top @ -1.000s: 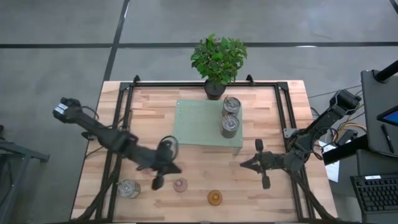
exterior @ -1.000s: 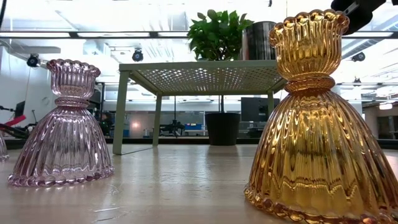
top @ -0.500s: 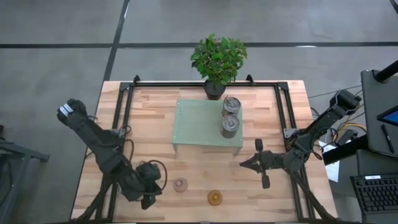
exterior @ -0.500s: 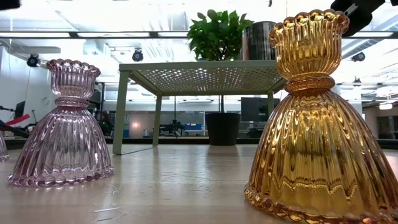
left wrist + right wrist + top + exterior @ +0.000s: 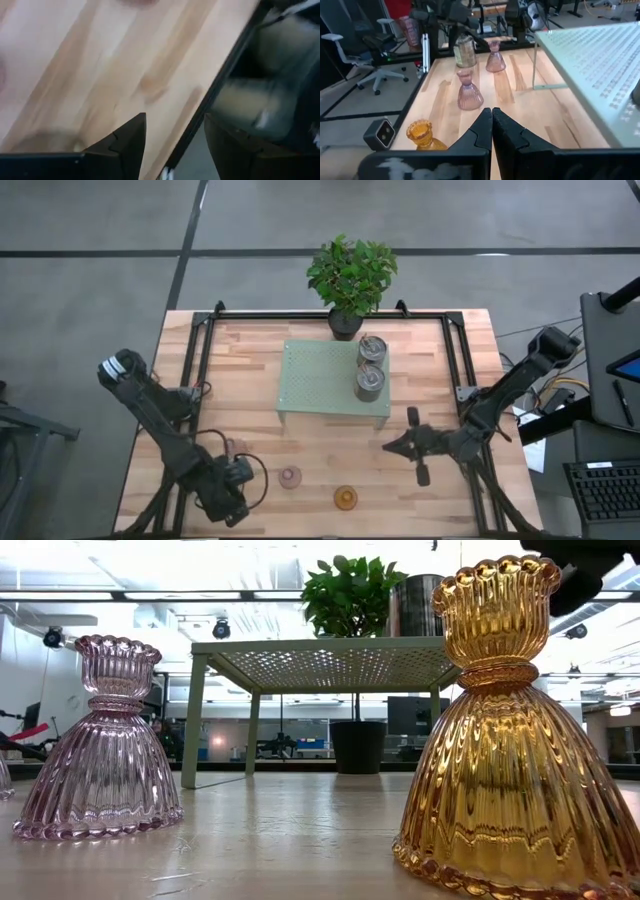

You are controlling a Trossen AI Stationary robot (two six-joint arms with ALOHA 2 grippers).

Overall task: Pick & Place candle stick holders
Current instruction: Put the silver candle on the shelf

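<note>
My left gripper (image 5: 228, 502) hangs open over the table's near left corner, with only bare wood and the table's edge between its fingers (image 5: 175, 118). A silvery candle stick holder (image 5: 464, 50) stands under that arm; the high view hides it. Two pale pink holders (image 5: 290, 476) (image 5: 495, 56) and an amber one (image 5: 345, 498) stand on their wide bases near the front edge. Two more silvery holders (image 5: 372, 348) (image 5: 368, 383) stand on the green perforated stand (image 5: 320, 380). My right gripper (image 5: 392, 446) is shut, well above the table right of the amber holder.
A potted green plant (image 5: 350, 275) stands at the far edge behind the stand. Black rails (image 5: 200, 380) run along the table's sides. Bare wood (image 5: 250, 370) lies left of the stand. An office chair (image 5: 365, 60) shows beyond the table's left edge.
My left gripper has swung from the middle of the table, left of the stand, toward the near left corner, ending over the silvery holder there. My right gripper has edged slightly toward the table's left.
</note>
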